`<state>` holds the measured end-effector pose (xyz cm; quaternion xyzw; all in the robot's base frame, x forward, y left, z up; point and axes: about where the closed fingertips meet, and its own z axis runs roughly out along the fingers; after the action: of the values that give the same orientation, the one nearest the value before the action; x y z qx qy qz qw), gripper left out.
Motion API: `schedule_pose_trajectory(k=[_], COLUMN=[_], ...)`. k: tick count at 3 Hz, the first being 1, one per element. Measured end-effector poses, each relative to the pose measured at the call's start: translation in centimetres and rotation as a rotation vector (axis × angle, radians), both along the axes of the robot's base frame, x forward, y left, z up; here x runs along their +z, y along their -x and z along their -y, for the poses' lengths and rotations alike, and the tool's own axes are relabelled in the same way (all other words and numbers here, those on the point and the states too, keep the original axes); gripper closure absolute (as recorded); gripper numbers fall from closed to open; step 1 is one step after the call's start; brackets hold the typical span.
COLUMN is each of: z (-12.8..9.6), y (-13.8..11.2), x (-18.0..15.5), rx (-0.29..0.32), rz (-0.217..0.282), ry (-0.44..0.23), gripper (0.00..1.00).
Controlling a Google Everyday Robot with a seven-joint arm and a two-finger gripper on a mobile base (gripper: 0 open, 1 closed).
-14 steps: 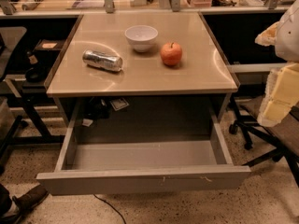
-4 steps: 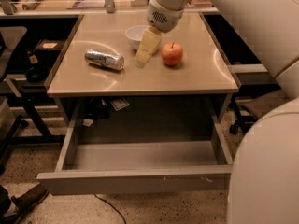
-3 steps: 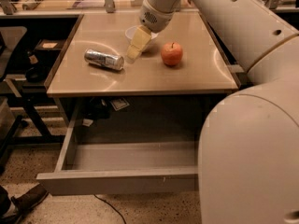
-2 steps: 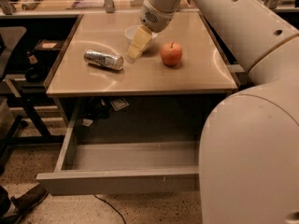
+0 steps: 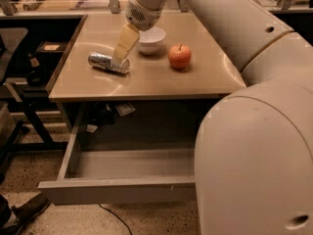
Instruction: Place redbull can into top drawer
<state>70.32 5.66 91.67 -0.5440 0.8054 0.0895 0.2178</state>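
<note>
The redbull can (image 5: 107, 62), slim and silver, lies on its side on the left part of the tan tabletop (image 5: 146, 80). My gripper (image 5: 122, 48) reaches down from the big white arm and its cream fingers (image 5: 125, 40) hang just above the can's right end. The top drawer (image 5: 117, 187) is pulled out below the table, grey and holding a black object and small white cards at its back left; its right part is hidden behind my arm.
A white bowl (image 5: 151, 39) and a red apple (image 5: 179, 56) sit on the table right of the can. My white arm (image 5: 254, 131) fills the right side. A dark chair (image 5: 12, 48) stands at left; a shoe (image 5: 27, 209) lies on the floor.
My gripper has moved left from beside the bowl and apple to right over the can's right end. The arm now covers more of the drawer's right side. The can has not moved.
</note>
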Motion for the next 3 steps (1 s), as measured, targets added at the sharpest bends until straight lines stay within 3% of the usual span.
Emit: schedule_pose_trajectory(k=[1, 3], z=[-2.4, -4.3], y=[-0.3, -1.7], x=[0.5, -1.6], rx=[0.043, 0.039], rz=[0.01, -0.023], ry=[-0.002, -0.026], gripper=[0.0, 0.0])
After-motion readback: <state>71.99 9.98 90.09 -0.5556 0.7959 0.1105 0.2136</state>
